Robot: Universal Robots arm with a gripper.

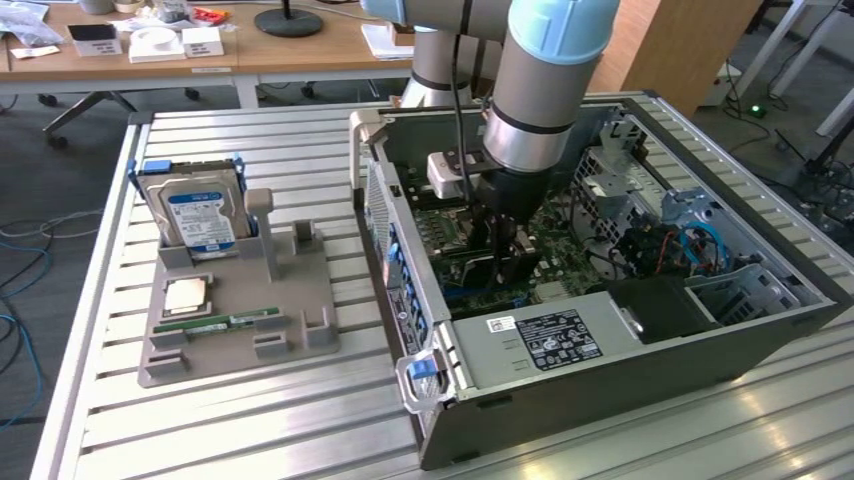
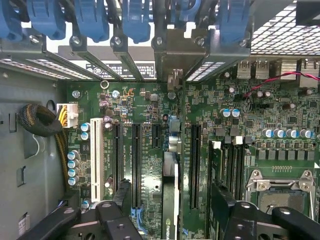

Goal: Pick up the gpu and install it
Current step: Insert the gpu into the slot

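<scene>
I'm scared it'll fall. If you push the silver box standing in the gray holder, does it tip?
Probably not easily: the hard drive stands upright with its lower edge seated in the gray holder. It looks like a metal block, so likely stiff and heavy for its size.

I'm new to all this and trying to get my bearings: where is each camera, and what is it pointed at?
Exterior view: off the arm, raised, looking down at the open grey computer case on the slatted metal table; the robot's arm and hand show.
Wrist view: on the wrist, looking straight down into the case at the green motherboard; the hand's black fingers, spread open, straddle the thin dark gpu card standing edge-on.
Shared: motherboard, hand.
</scene>
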